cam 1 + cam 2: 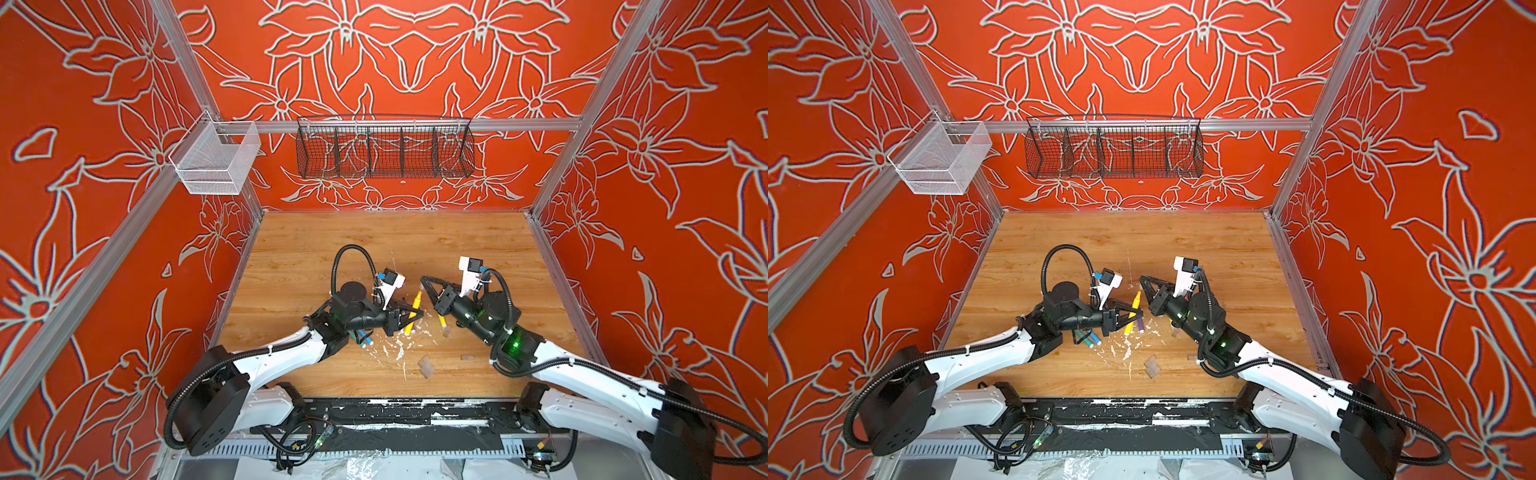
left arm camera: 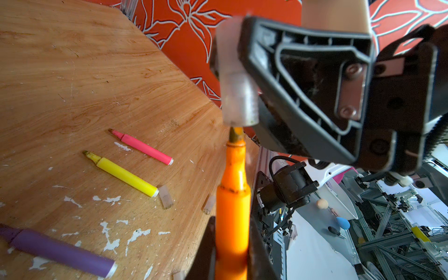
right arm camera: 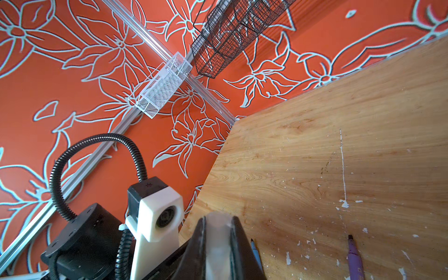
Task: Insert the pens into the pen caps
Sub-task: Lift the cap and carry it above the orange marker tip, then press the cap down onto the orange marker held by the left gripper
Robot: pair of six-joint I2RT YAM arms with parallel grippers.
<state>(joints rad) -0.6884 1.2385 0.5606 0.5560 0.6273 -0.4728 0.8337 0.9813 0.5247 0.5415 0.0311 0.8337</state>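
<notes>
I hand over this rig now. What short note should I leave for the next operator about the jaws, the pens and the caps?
Jaws: left gripper shut on the orange pen; right gripper shut on a clear cap.
Position: the orange tip is at the cap's mouth, not seated.
On the table: pink pen, yellow pen, purple pen and blue pen, all uncapped; green pen by the left arm, tip hidden; two loose caps near the yellow pen.
Done: no pen visibly capped.
Left: press the orange pen in, then cap the other five.
</notes>
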